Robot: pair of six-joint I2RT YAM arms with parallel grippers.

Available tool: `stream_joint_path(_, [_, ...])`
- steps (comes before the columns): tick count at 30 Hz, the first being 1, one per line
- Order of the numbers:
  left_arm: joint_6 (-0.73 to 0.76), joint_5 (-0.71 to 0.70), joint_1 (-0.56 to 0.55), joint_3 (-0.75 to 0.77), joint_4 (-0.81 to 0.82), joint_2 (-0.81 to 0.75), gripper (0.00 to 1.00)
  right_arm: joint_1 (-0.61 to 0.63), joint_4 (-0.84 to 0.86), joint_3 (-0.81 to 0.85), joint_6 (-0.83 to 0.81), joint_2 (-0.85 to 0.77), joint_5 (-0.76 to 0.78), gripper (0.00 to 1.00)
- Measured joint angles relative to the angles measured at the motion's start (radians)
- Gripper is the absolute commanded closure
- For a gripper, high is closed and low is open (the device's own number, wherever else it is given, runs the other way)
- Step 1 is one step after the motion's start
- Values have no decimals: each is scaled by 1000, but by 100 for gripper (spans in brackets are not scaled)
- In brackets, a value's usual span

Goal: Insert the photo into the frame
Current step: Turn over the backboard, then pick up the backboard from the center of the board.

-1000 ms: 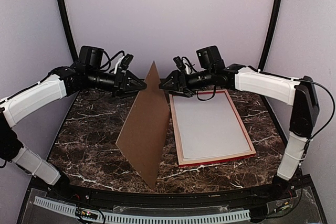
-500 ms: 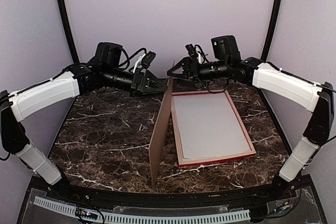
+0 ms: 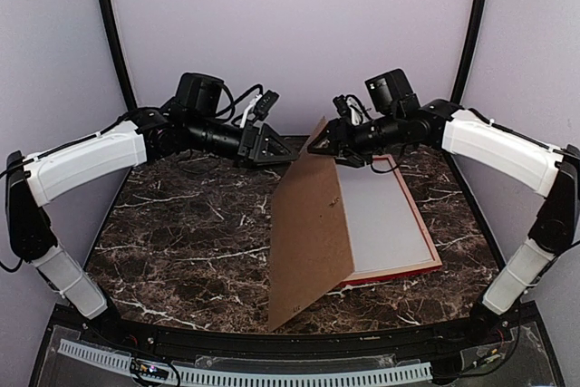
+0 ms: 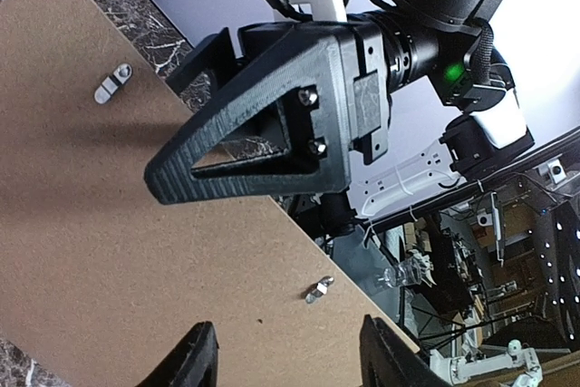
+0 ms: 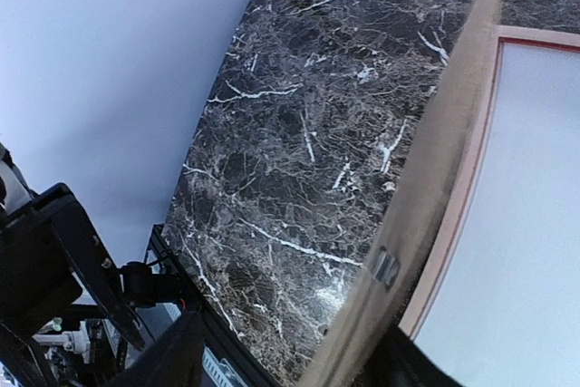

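Top external view: the brown backing board (image 3: 313,224) is standing on one long edge along the left side of the frame (image 3: 403,273) and is leaning to the right over it. The board's upper long edge is hanging above the pale sheet (image 3: 385,215) that is filling the frame's opening. The frame is lying flat on the marble table (image 3: 181,242), right of centre. Its left rail is sitting hidden behind the board, while the red right and near rails are showing. A strip of marble is separating the right rail from the table's right edge. The board's near lower corner is sitting close to the table's near edge.

The photo's printed face is not showing in any view. Whether the pale sheet is the photo cannot be told.

The right gripper (image 3: 319,144) is meeting the board at its far upper corner. In the right wrist view its jaws are standing apart and straddling the board's edge. One finger is lying against the board and marble is showing between the other finger and the board, so no firm clamp is visible.

The left gripper (image 3: 285,155) is hovering just beside the board's far short edge. Its jaws are standing about half apart and holding nothing. In the left wrist view the board's brown face and two metal turn clips (image 4: 113,83) are showing beyond its fingers (image 4: 195,355).
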Motion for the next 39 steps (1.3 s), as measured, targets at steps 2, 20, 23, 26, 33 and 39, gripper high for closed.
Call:
stream_joint_path(2, [17,-26,-2,8,-18,0,45,-5,-26,-8,-10,-10,19,60])
stream_joint_path(20, [110,-210,2,-114,-80,-47,43,-109,89,-241,-24,-1,-50,100])
stream_joint_path(23, [109,-246,20,-219,-52,-72,42,-136,167,-296,-7,0,-103,100])
stream_joint_path(26, [94,-260,61,-316,-16,-92,40,-161,219,-340,11,0,-146,100])
stream_joint_path(33, [8,-283,159,-597,124,-133,36,-213,312,-379,50,0,-225,100])
stream_joint_path(39, [-46,-281,159,-665,230,-97,35,-245,334,-391,61,0,-230,100])
